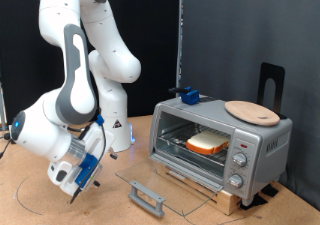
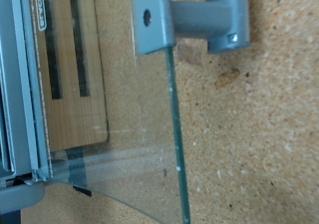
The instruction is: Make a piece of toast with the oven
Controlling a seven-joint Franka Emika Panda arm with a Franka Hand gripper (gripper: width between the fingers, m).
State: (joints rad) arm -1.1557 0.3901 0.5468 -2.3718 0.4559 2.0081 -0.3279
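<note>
Exterior view: we saw gripper low beside the open oven door, touching nothing; jaw gap couldn't be determined. Piece of toast sat on rack inside.

- The boxy silver metal toaster oven stands with its glass door dropped open.
- The orange-crusted bread slice lies on its wire rack.
- The white arm's gripper hangs low, apart from the door's grey handle.
- A round tan wooden board rests on top.
</note>
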